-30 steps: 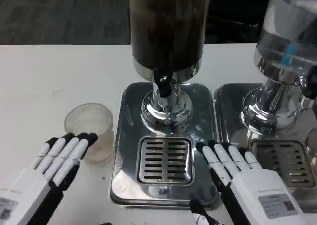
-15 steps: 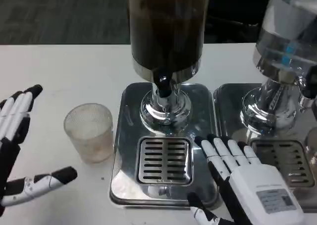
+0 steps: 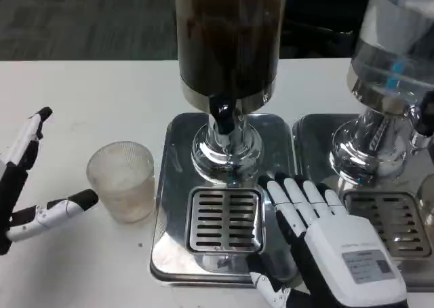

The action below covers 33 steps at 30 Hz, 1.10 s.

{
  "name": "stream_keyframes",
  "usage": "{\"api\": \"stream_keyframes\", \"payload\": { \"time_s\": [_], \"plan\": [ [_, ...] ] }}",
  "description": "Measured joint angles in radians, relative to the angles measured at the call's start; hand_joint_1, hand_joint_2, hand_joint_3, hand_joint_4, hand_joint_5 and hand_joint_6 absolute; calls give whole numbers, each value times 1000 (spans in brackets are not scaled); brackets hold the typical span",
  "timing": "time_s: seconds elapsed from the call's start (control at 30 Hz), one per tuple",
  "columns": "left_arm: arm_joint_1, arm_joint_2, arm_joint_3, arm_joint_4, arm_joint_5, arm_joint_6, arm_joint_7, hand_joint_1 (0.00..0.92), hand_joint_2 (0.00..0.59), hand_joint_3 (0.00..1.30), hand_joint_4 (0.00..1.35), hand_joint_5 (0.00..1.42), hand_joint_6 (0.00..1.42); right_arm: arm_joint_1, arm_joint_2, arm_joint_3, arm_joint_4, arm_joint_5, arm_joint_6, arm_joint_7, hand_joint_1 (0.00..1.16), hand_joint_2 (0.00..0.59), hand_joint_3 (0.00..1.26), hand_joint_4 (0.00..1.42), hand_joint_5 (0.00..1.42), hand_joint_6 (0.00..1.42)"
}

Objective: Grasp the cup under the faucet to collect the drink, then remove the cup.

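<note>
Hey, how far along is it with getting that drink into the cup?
Early. Done: nothing; the cup stands on the table left of the tray, not under the faucet, and no hand holds it. In hand: the left hand is spread open beside the cup, apart from it; the right hand hovers over the tray. Left: grasp, fill, remove.

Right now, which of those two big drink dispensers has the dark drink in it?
The dispenser in the middle, whose black faucet hangs above the slotted drip grille. The dispenser at the right edge looks clear and pale.
</note>
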Motion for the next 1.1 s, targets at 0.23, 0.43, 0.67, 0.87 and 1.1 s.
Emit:
{"api": "stream_keyframes", "payload": {
  "time_s": [0.23, 0.43, 0.67, 0.87, 1.1],
  "plan": [
    [-112, 24, -97, 180, 20, -37, -6, 89, 0, 0, 26, 245, 246, -12, 6, 17, 21, 0, 3, -17, 370, 452, 50, 0, 0, 0],
    [-177, 29, -158, 272, 43, -52, -7, 89, 0, 0, 34, 260, 262, -21, 8, 28, 22, -1, 5, -30, 369, 452, 59, 0, 0, 0],
    [-234, 29, -201, 338, 43, -55, -20, 89, 0, 0, 35, 265, 266, -28, 8, 35, 22, 0, 6, -32, 369, 452, 63, 0, 0, 0],
    [-273, 25, -226, 386, 42, -50, -34, 89, 0, 0, 40, 275, 269, -26, 9, 36, 22, 0, 11, -34, 369, 452, 69, 0, 0, 0],
    [-324, -12, -263, 426, 42, -40, -50, 89, 0, 0, 43, 283, 272, -15, 14, 42, 22, -4, 21, -38, 368, 452, 77, 0, 0, 0]
  ]
}}
